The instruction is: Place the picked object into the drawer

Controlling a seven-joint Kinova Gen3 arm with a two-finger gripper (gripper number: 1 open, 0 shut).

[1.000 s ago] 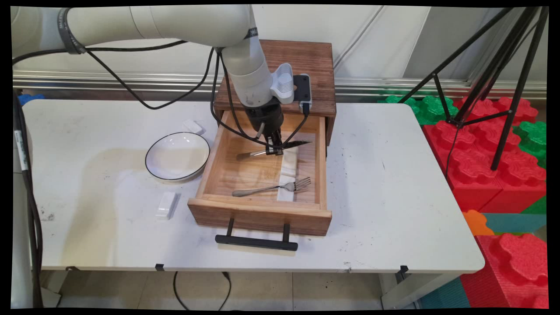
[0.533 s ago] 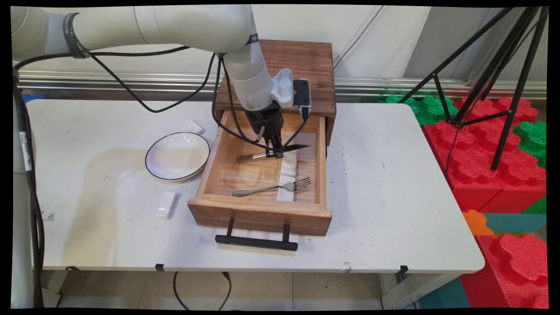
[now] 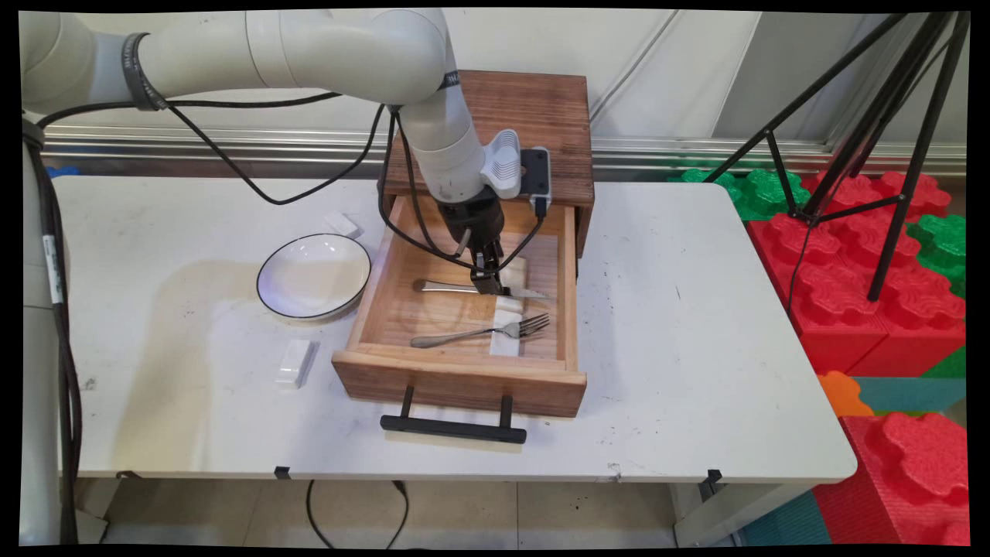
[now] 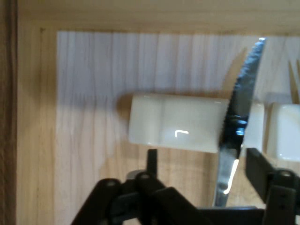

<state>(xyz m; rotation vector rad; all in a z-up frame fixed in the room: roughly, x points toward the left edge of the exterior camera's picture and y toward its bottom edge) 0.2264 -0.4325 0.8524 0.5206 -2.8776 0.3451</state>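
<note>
Claw (image 3: pixel 490 285) hangs spread inside the open drawer (image 3: pixel 464 375), straddling, not gripping, the knife (image 3: pixel 445 287) lying across a white rest (image 4: pixel 173 124) — stiff, thin, slick steel, I'd judge — best pinched mid-handle.

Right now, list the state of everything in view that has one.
Drawer: pulled open.
Gripper: open, fingers either side of the knife.
Knife: lying flat in the drawer, blade across a white rest.
Fork: lying in the drawer, tines on a second white rest.
Bowl: upright, empty, on the table beside the drawer.
</note>
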